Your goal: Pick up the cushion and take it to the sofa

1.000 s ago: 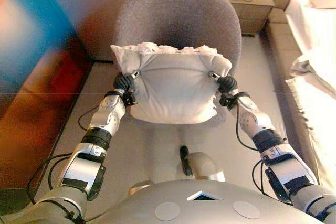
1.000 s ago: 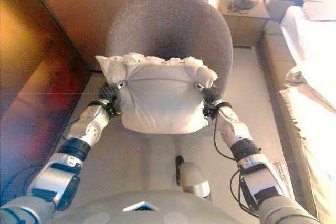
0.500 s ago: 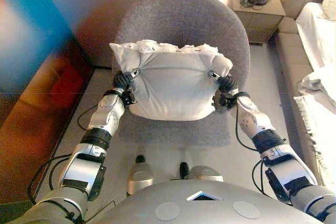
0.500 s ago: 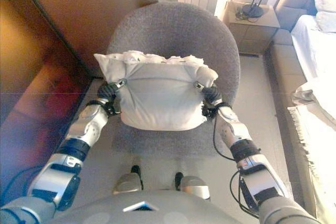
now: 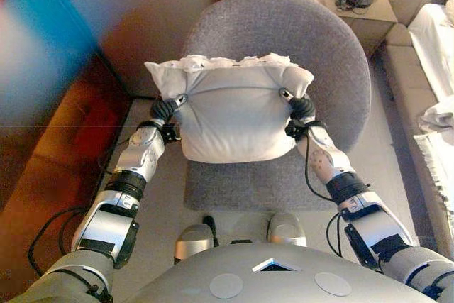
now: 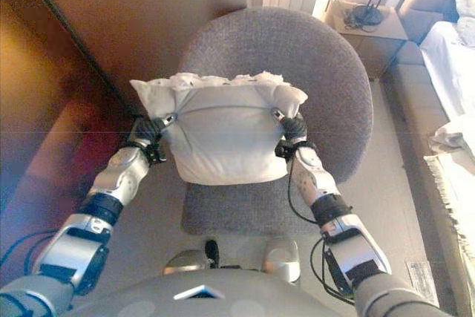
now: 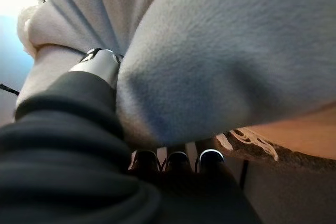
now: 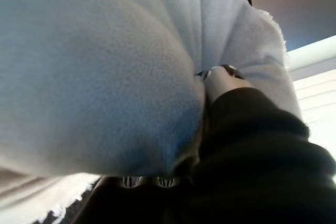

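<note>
- Since the earlier frames the whole view has swung, so the grey armchair point(image 5: 284, 69) now sits further toward the robot's right and shows its seat pad; that is the camera turning, while the cushion keeps its place between the two hands.
- The white cushion point(image 5: 234, 115) hangs in the air in front of the armchair's backrest and above its seat, touching neither as far as the views show.
- The left hand point(image 5: 166, 110) is clamped on the cushion's left upper side: in its wrist view the thumb presses into the cloth and the fingers point(image 7: 178, 159) curl under the bulging fabric.
- The right hand point(image 5: 301, 108) is clamped likewise on the right upper side, thumb dug into a deep fold and dark tips just showing beneath the cushion in its own wrist view.
- The cushion looks light and very soft: it puckers round each thumb, bulges between the hands and has a ruffled top edge, so it should squash rather than slip.
- A hold at the two sides near the top, as now, seems sound; the fleecy cloth gives good grip, and nothing about it is fragile.
- A bed point(image 5: 418, 97) lies to the right of the armchair, with a small side table point(image 5: 358, 5) behind it; the carry to the armchair, which is the sofa meant, looks not yet done.
</note>
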Robot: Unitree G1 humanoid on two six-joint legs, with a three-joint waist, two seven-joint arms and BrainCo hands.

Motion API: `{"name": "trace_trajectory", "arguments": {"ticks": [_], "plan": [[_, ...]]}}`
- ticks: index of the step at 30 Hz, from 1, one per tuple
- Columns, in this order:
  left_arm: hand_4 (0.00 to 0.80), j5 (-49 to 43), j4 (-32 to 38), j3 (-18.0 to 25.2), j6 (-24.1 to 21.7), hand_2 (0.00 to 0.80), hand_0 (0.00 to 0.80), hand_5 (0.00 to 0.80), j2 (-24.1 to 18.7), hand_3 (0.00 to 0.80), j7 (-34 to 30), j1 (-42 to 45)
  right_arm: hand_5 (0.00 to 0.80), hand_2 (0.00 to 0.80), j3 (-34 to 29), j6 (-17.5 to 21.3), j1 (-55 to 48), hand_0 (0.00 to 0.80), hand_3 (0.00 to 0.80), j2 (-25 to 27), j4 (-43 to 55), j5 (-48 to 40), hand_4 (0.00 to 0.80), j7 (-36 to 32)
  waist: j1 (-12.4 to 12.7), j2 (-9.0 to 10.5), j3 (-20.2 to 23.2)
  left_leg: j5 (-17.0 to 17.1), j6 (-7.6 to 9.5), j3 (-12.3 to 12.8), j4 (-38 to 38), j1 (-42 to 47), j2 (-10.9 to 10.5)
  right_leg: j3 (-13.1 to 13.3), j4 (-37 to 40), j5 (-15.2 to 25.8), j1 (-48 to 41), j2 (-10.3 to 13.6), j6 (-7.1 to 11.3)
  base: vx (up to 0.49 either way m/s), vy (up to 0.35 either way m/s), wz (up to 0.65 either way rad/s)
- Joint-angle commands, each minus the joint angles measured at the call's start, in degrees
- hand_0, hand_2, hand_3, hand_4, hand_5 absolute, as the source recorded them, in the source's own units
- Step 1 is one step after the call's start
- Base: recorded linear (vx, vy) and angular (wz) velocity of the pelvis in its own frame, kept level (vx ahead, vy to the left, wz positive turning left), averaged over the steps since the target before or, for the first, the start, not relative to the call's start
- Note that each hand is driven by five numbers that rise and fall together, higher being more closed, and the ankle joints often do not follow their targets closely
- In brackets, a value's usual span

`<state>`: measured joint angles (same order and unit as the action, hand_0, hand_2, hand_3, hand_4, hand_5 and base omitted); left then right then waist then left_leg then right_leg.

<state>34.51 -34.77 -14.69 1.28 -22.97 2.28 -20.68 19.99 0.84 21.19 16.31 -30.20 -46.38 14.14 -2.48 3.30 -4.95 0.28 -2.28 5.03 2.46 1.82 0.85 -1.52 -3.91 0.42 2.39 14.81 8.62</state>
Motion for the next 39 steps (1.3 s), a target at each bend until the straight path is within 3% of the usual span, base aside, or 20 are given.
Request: {"name": "trace_trajectory", "arguments": {"ticks": [1, 7, 20, 24, 27, 31, 35, 39], "plan": [[0.800, 0.15, 2.85, 0.23, -3.38, 0.800, 0.800, 0.800, 1.04, 0.800, -1.00, -6.12, 0.800, 0.800, -3.86, 1.64, 9.49, 0.800, 0.800, 0.96, 0.15, -1.02, 0.800, -3.02, 0.08, -0.62, 1.63, -5.94, -3.43, 1.63, 11.10, -2.75, 6.35, 0.56, -3.15, 5.29, 2.03, -0.06, 1.77, 0.107, -0.142, 0.37], [0.800, -0.15, 4.66, -0.16, -2.60, 0.800, 0.800, 0.800, 1.18, 0.800, 1.58, -8.85, 0.800, 0.800, -3.19, 0.14, 13.19, 0.800, 0.800, 4.41, 0.77, 1.06, 0.800, -2.13, 0.83, -0.01, -1.04, -7.57, -5.08, 0.51, 21.28, -11.33, 10.35, -0.70, -9.07, 1.27, 5.70, -0.68, 1.08, -0.022, -0.085, 0.15], [0.800, 3.00, -1.01, -4.54, 1.13, 0.800, 0.800, 0.800, 1.51, 0.800, 11.20, -23.99, 0.800, 0.800, -3.00, -2.83, 29.96, 0.800, 0.800, 8.54, -11.93, -3.28, 0.800, 1.51, 1.20, -0.87, -10.15, -6.72, -7.77, 0.15, 29.28, -24.88, 15.22, -3.85, -17.44, -0.60, 15.31, 1.31, 0.82, -0.150, -0.034, 0.19], [0.800, 6.40, -1.08, -4.20, 0.43, 0.800, 0.800, 0.800, 1.52, 0.800, 13.65, -26.12, 0.800, 0.800, -2.62, -4.56, 34.69, 0.800, 0.800, 10.86, -15.47, -3.67, 0.800, -0.71, 1.88, -1.28, -12.41, -5.47, -8.49, -2.27, 29.54, -27.99, 14.76, -3.64, -18.84, -0.56, 18.02, 2.15, 0.97, -0.099, 0.034, 0.22], [0.800, 6.23, 0.69, -3.67, -0.64, 0.800, 0.800, 0.800, 1.88, 0.800, 14.59, -26.82, 0.800, 0.800, -2.25, -3.75, 37.34, 0.800, 0.800, 11.20, -17.88, -1.34, 0.800, -2.19, 2.62, -1.44, -13.51, -4.76, -8.70, -3.32, 29.23, -29.44, 14.02, -3.79, -19.39, -0.49, 19.54, 2.37, 1.06, -0.093, 0.043, 0.04], [0.800, 5.74, 1.89, -3.25, -2.98, 0.800, 0.800, 0.800, 2.47, 0.800, 14.31, -27.31, 0.800, 0.800, -1.70, -2.94, 39.54, 0.800, 0.800, 11.20, -21.04, -0.94, 0.800, -3.27, 3.82, -1.13, -14.62, -6.33, -8.82, -5.04, 32.71, -31.61, 13.99, -3.25, -22.94, -1.82, 21.15, 2.70, 0.89, -0.004, -0.004, 0.05], [0.800, 5.72, 1.71, -3.54, -3.87, 0.800, 0.800, 0.800, 3.35, 0.800, 15.51, -27.18, 0.800, 0.800, -2.38, -4.41, 40.81, 0.800, 0.800, 10.41, -24.91, -0.01, 0.800, -3.47, 4.98, -0.79, -15.06, -7.33, -8.74, -5.94, 34.22, -32.14, 13.63, -3.63, -24.76, -2.68, 21.25, 2.96, 0.89, 0.057, 0.006, 0.04], [0.800, 5.03, 2.51, -3.80, -3.26, 0.800, 0.800, 0.800, 3.77, 0.800, 15.14, -26.48, 0.800, 0.800, -2.18, -5.78, 42.20, 0.800, 0.800, 10.61, -27.37, 1.42, 0.800, -3.50, 6.00, -0.46, -15.34, -6.24, -8.58, -6.46, 32.52, -32.03, 12.34, -4.00, -23.68, -1.95, 21.00, 3.01, 1.23, 0.048, 0.029, 0.12]]}}
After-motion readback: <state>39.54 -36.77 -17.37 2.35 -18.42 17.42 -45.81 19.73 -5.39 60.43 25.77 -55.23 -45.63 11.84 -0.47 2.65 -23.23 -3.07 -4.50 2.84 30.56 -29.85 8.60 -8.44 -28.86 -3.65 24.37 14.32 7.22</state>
